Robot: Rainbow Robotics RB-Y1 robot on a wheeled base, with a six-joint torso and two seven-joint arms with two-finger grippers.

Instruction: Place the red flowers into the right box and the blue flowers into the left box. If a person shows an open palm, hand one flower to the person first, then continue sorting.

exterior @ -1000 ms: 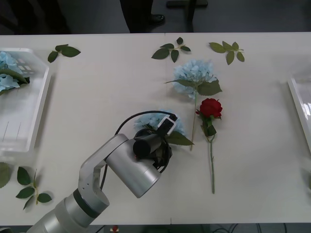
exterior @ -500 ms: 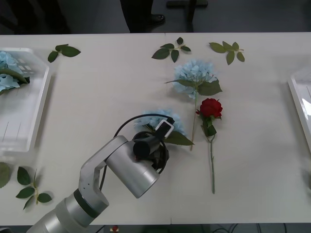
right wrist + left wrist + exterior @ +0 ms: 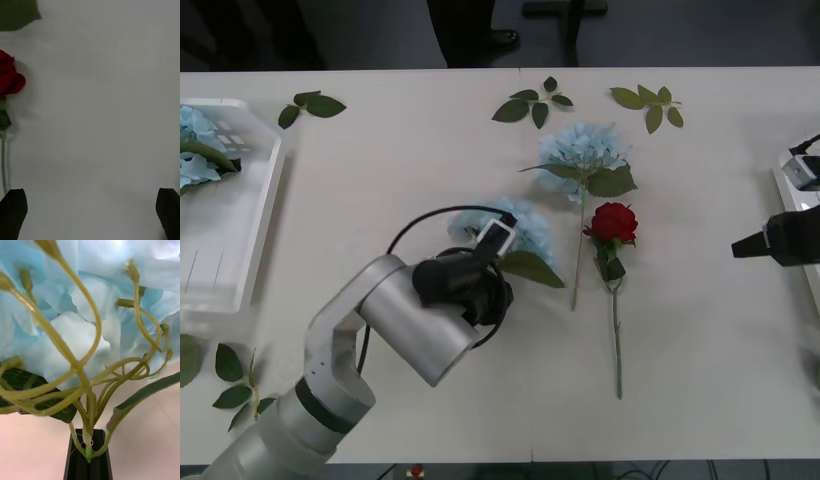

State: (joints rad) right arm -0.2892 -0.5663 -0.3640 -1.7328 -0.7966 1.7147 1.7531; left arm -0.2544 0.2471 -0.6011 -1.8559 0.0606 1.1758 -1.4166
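Note:
My left gripper (image 3: pixel 89 444) is shut on the upper stem of a blue flower (image 3: pixel 505 228), whose pale-blue head (image 3: pixel 86 326) spreads just beyond the black fingers. The left arm (image 3: pixel 405 320) carries it near the table's middle. A second blue flower (image 3: pixel 580 150) lies farther back, its stem beside a red flower (image 3: pixel 613 222) with a long stem. More blue flowers (image 3: pixel 195 140) lie in the left box (image 3: pixel 230 230). My right gripper (image 3: pixel 745 247) is open and low over the table right of the red flower (image 3: pixel 9 78), beside the right box (image 3: pixel 786 197).
Loose green leaf sprigs lie at the back middle (image 3: pixel 532 103), back right (image 3: pixel 648 103), back left (image 3: pixel 310 105) and front left (image 3: pixel 240 385). Bare tabletop stretches between the rose and the right box. A person's dark legs stand beyond the far edge.
My left arm has swung left and back a little, taking the blue flower with it. The right gripper has come into the front view from the right edge.

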